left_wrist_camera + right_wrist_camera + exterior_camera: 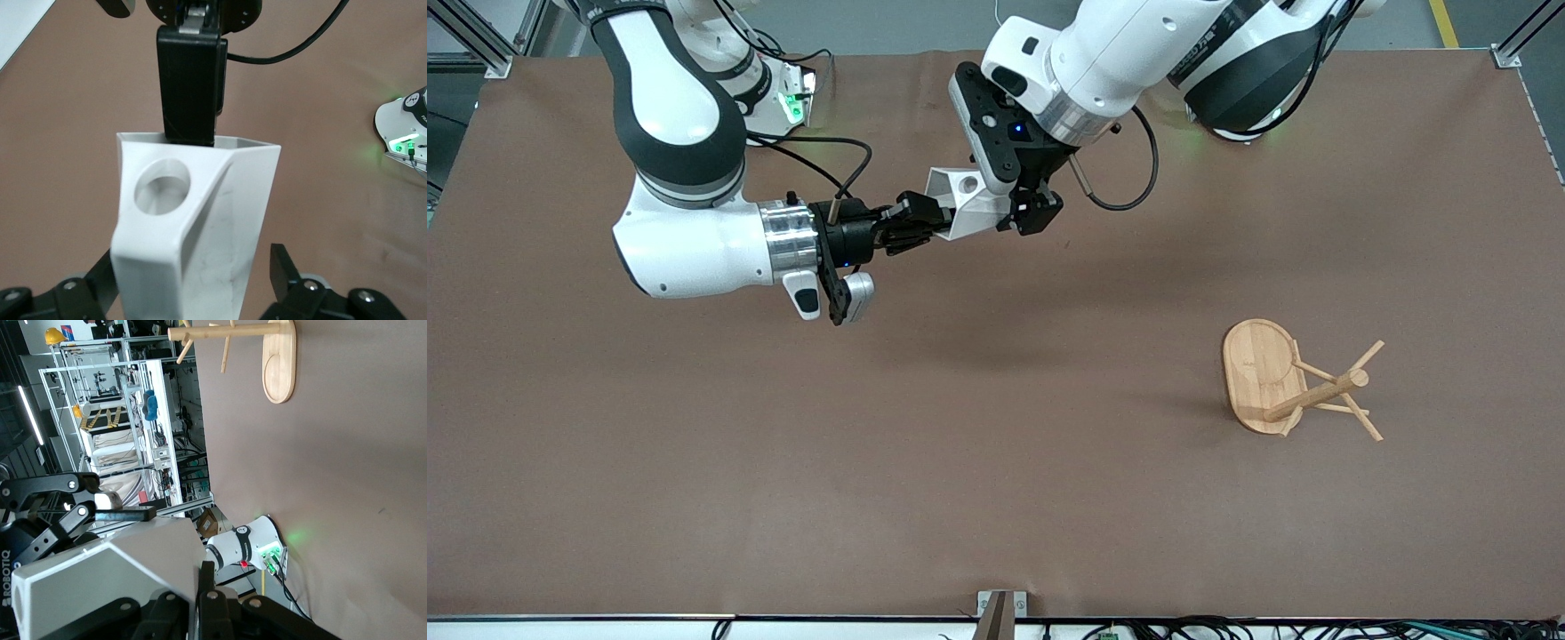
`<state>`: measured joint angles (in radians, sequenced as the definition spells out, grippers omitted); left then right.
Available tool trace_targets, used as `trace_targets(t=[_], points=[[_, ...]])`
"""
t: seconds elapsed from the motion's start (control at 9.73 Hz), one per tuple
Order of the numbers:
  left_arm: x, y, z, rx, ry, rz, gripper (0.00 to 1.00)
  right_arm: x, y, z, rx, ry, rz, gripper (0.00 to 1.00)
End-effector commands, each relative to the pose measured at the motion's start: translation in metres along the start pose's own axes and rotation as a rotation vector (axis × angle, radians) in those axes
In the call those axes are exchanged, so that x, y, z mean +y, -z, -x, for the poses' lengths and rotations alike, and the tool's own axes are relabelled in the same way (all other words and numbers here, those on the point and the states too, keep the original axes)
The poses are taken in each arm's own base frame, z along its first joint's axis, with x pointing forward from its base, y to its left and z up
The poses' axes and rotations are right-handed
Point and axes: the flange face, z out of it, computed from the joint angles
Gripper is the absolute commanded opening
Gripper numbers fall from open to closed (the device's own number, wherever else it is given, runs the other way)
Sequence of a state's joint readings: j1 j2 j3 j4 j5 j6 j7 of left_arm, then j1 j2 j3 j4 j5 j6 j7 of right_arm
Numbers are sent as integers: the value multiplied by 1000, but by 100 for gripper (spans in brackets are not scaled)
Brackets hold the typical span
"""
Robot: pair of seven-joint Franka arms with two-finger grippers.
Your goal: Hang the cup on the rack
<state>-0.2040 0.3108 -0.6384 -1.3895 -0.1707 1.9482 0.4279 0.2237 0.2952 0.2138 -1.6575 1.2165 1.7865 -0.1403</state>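
The white faceted cup (969, 200) is held in the air over the table's middle, between both grippers. My right gripper (916, 222) is shut on the cup's rim, with one finger inside the mouth and one outside, as the right wrist view (200, 577) shows. My left gripper (1024, 213) is open around the cup's narrow end. In the left wrist view, the left gripper (193, 273) has a finger on each side of the cup (200, 220). The cup's round tab hole faces that camera. The bamboo rack (1263, 373) lies tipped on its side toward the left arm's end of the table.
The brown table cover (783, 462) is bare around the rack. The rack's pegs (1365, 427) stick out sideways and upward. The rack also shows in the right wrist view (277, 367). A black cable (1138, 178) loops from the left wrist.
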Motion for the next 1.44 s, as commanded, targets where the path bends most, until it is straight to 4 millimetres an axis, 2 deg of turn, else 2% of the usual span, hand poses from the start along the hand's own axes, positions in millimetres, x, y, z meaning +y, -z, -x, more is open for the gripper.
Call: trace_targets(t=[0.0, 0.1, 0.51, 0.62, 0.72, 0.82, 1.03, 1.23, 1.34], points=[[2, -31, 11, -62, -20, 28, 17, -17, -1, 8, 4, -17, -25, 1], [1, -31, 11, -62, -18, 27, 2, -18, -1, 9, 5, -20, -25, 1], [-7, -28, 14, -62, -16, 22, 0, -16, 0, 8, 7, -35, -26, 4], [-8, -28, 15, -61, -14, 21, 0, -13, 5, 6, 6, -79, -25, 36], [-9, -27, 15, -61, -13, 21, 0, -9, 3, 8, -9, -87, -5, 99], [-9, -28, 15, -62, -12, 21, 0, -6, 9, 7, -2, -86, 17, 100], [-10, -28, 16, -64, -10, 20, 0, 11, 53, 2, 31, -96, 72, 100], [-13, -31, 17, -67, 28, 21, 0, 33, 110, 4, 45, -94, 227, 100], [-15, -32, 19, -70, 91, 19, 0, 43, 140, 11, 51, -116, 327, 100]])
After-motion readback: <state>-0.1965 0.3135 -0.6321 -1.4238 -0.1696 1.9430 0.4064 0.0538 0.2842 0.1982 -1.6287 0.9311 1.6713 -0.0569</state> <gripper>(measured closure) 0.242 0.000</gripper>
